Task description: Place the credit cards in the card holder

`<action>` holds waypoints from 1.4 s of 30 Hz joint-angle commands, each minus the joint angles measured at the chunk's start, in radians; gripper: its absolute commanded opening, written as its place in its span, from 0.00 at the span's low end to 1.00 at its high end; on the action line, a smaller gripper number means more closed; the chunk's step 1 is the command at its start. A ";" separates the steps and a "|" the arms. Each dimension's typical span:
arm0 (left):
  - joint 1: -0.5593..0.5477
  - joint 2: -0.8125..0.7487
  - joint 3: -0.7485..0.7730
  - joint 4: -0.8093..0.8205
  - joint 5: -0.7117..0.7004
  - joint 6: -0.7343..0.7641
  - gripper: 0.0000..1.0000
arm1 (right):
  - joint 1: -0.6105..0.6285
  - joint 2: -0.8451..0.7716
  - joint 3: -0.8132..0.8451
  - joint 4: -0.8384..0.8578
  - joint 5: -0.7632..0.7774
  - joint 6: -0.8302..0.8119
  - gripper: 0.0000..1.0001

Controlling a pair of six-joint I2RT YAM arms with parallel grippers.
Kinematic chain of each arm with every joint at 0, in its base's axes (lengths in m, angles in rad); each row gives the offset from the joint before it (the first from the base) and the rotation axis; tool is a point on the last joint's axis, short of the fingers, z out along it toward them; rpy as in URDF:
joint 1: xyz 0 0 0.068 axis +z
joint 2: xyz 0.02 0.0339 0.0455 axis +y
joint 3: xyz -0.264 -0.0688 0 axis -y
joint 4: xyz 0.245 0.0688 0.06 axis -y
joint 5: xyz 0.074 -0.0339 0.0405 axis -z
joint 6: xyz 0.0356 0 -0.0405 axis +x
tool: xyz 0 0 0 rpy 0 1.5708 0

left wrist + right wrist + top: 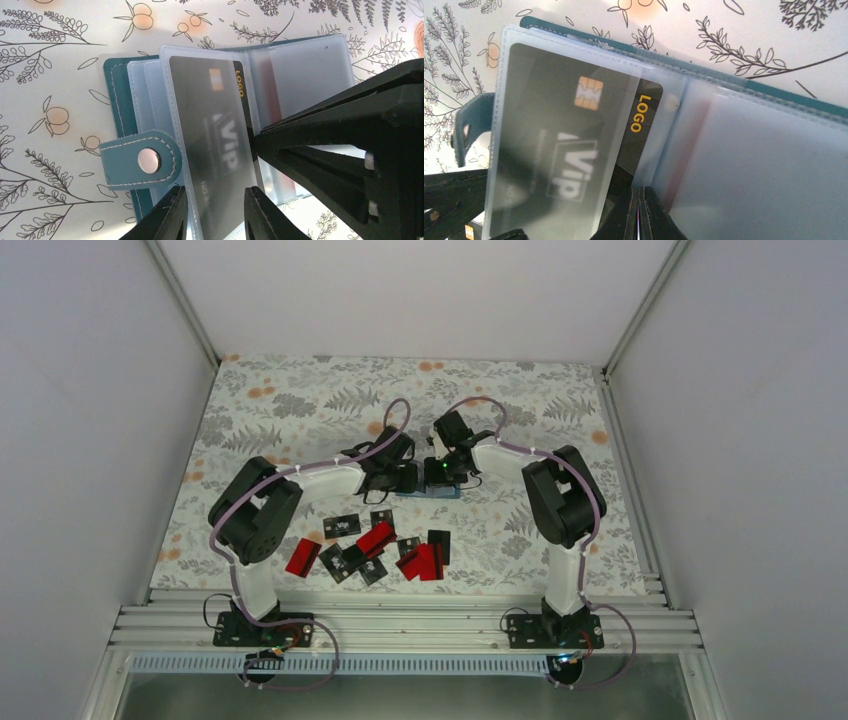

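With the card holder [446, 492] as the marker: it lies opened on the floral worktop [290, 410] between the 2 wrists. The loose credit cards [375, 543] are scattered on its near side, toward the arm bases. The left gripper [215, 216] reaches over the holder's left half. Its jaws stand partly apart with the end of 1 clear sleeve [167, 75] showing in the gap. I see no firm pinch, so I judge it is there to steady that sleeve, not to carry anything. The snap strap [142, 160] flops across the holder's left cover, just beside those jaws (something to snag on when they pull away). Inside the sleeve sits a black card [210, 130], most of the way in, its "LOGO" end poking out toward the holder's spine. From the holder's right comes the right gripper [639, 212], its jaws nearly shut on a thin clear sleeve edge. It probably serves to hold the sleeve steady for the card. A red card [270, 100] shows faintly through a sleeve right of the spine. The 2 grippers crowd each other over the holder, so room there is tight. Open worktop shows beyond the holder's far and right edges for backing out.
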 commanded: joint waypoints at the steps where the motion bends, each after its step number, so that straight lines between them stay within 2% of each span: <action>1: -0.014 0.007 0.040 -0.048 -0.034 0.004 0.29 | 0.003 -0.011 -0.019 -0.040 0.002 -0.003 0.04; 16: -0.029 0.021 0.059 -0.022 -0.019 0.013 0.27 | 0.003 -0.016 -0.019 -0.040 -0.004 -0.004 0.04; 26: -0.035 0.058 0.083 -0.029 -0.020 0.016 0.08 | 0.003 -0.039 -0.018 -0.042 -0.008 0.003 0.04; 30: -0.037 0.062 0.096 -0.053 -0.059 0.020 0.03 | 0.002 -0.057 -0.018 -0.047 -0.009 0.008 0.04; 42: -0.040 0.060 0.158 -0.215 -0.216 0.079 0.02 | -0.006 -0.189 -0.044 -0.075 0.022 0.034 0.04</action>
